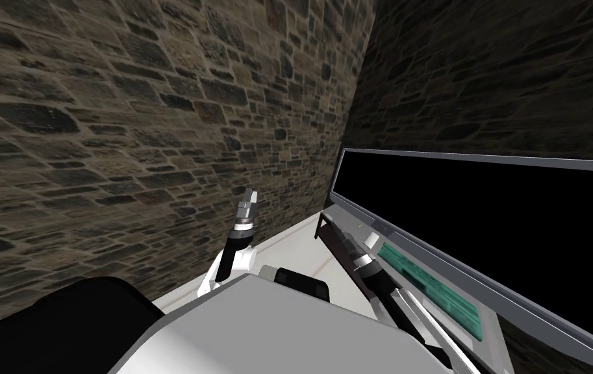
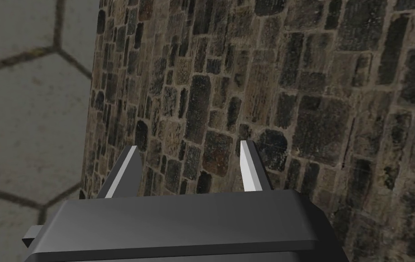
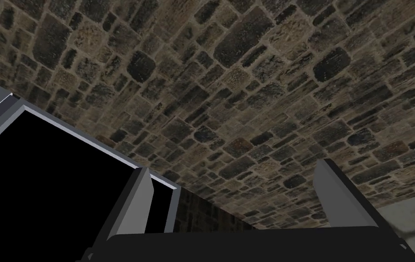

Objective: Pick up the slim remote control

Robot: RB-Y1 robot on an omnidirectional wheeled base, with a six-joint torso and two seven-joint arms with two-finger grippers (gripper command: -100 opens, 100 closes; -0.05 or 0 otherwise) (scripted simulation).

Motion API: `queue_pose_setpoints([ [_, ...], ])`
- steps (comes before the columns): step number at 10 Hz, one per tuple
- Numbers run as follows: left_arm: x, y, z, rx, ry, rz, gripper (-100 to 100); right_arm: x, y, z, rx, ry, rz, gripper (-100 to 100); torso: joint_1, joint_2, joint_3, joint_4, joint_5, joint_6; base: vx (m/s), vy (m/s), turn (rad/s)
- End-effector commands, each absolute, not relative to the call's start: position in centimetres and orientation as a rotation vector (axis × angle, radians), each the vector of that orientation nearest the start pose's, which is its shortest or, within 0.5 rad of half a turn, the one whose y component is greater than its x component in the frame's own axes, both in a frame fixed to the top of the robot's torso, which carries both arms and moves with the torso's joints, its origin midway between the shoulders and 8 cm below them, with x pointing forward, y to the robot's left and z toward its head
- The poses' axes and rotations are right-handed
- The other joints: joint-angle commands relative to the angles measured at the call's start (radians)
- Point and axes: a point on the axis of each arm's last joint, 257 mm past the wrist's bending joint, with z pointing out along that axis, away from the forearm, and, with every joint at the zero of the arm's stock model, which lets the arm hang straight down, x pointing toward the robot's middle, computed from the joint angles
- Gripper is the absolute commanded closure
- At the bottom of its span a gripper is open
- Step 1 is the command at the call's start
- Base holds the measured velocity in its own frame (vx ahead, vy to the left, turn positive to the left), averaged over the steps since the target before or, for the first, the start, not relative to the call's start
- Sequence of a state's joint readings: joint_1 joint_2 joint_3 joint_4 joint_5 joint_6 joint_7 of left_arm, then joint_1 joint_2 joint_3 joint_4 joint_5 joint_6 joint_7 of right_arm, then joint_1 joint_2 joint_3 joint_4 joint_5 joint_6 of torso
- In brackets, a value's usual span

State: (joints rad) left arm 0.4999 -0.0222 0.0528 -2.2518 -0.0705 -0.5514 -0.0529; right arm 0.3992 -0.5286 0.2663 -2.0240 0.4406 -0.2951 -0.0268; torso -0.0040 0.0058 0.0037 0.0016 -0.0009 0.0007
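Right end effector (image 3: 233, 164) near cropped television (image 1: 483, 227)

I see a wide black screen (image 1: 483, 214) in a grey frame, standing on a white top (image 1: 295, 243). A rough stone wall (image 1: 126, 130) runs to the left of the screen and turns a corner behind it, darker there. Lower than the screen, pale hexagon floor tiles (image 2: 15, 113) meet the stone.

Screen (image 1: 483, 221) stands on the tabletop (image 1: 295, 243), walls (image 1: 158, 117) behind it and to its left. Slim remote (image 1: 431, 286) lies flat just before the screen, with a small block (image 1: 371, 240) toward the screen's left end.
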Motion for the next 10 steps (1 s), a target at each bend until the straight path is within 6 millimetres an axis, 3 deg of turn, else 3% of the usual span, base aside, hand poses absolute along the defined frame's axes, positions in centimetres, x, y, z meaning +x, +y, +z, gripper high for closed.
queue_pose_setpoints([
  [1,33.9,28.9,2.2,-0.584,0.632,-1.162,0,38.5,-15.3,-19.8,0.108,1.608,0.988,-100,0.0,0.0,0.0,0.0,0.0,0.0,-0.092,-0.018,0.223],
  [2,33.9,28.9,2.2,-0.584,0.632,-1.162,0,38.1,-15.0,-22.0,0.051,1.665,0.952,-100,-0.001,0.0,0.0,0.0,0.0,-0.001,-0.152,-0.04,0.396],
  [3,33.9,28.9,2.2,-0.584,0.631,-1.162,0,38.0,-15.3,-22.2,0.028,1.677,0.937,-100,-0.002,0.002,0.001,0.0,0.0,-0.001,-0.109,-0.03,0.126],
  [4,33.9,28.9,2.2,-0.584,0.632,-1.162,0,37.4,-15.4,-24.7,-0.05,1.74,0.886,-100,-0.002,0.001,0.001,0.0,-0.001,0.0,-0.079,-0.017,0.202],
  [5,33.9,28.9,2.2,-0.584,0.632,-1.162,0,37.4,-15.4,-24.7,-0.051,1.741,0.885,-100,-0.002,-0.001,-0.001,0.0,0.0,0.0,-0.055,-0.018,0.128],
  [7,33.9,28.9,2.2,-0.584,0.632,-1.162,0,36.0,-16.0,-29.1,-0.203,1.847,0.792,-100,-0.002,-0.003,-0.002,-0.001,0.0,-0.001,-0.069,-0.038,0.307],
  [8,33.9,28.9,2.2,-0.584,0.632,-1.162,0,35.8,-16.4,-29.9,-0.218,1.864,0.775,-100,-0.004,-0.002,-0.001,-0.001,-0.001,-0.001,-0.07,-0.051,0.144],
  [9,33.9,28.9,2.2,-0.584,0.632,-1.161,0,34.9,-17.0,-32.1,-0.309,1.914,0.724,-100,-0.004,-0.002,-0.001,0.0,-0.001,0.0,-0.052,-0.045,0.217],
  [10,33.9,28.9,2.2,-0.584,0.632,-1.161,0,34.9,-17.3,-32.5,-0.307,1.923,0.716,-100,-0.004,-0.003,-0.002,-0.001,-0.001,0.0,-0.028,-0.038,0.147],
])
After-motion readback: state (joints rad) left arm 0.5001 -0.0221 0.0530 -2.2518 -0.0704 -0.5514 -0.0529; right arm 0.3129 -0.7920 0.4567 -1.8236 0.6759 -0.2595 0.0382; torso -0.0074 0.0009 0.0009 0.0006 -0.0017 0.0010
